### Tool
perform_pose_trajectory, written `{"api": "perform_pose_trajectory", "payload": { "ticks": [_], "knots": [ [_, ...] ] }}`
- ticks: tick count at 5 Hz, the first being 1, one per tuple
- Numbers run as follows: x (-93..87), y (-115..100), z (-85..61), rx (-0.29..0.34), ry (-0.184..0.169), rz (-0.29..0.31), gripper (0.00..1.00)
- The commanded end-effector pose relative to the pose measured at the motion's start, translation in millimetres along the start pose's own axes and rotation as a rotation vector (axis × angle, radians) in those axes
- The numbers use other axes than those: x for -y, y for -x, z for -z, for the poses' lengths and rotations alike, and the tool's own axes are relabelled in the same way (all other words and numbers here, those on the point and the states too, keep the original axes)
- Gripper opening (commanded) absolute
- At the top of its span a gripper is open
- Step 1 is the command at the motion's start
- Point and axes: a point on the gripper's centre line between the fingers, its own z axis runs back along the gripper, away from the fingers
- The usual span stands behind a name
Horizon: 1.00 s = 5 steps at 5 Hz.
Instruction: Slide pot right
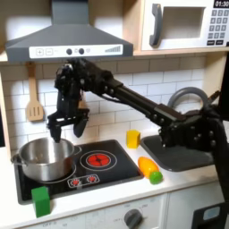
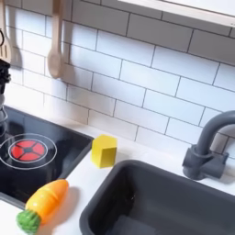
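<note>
The pot (image 1: 45,157) is a shiny silver steel pan sitting on the left part of the black stove top (image 1: 112,148) in the first exterior view. My gripper (image 1: 68,131) hangs just above the pot's back right rim, pointing down, with its fingers spread and nothing between them. I cannot tell whether a fingertip touches the rim. The black arm reaches in from its base (image 1: 188,143) at the first exterior view's right. In the second exterior view a dark piece of the arm (image 2: 5,50) shows at the left edge.
A green block (image 1: 40,199) stands in front of the pot. Right of the stove lie a yellow block (image 1: 132,138) (image 2: 104,150) and a toy carrot (image 1: 148,168) (image 2: 41,204). The sink (image 2: 165,197) and faucet (image 2: 207,147) are further right. A wooden spatula (image 1: 34,94) hangs on the wall.
</note>
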Motion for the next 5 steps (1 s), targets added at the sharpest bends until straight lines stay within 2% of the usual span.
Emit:
{"api": "perform_pose_trajectory", "payload": {
  "ticks": [1,5],
  "knots": [
    [-13.0,-9,9.0,-0.011,-0.012,-0.03,1.0],
    [-19.9,-15,31.5,-0.068,-0.016,-0.02,1.0]
  ]
}}
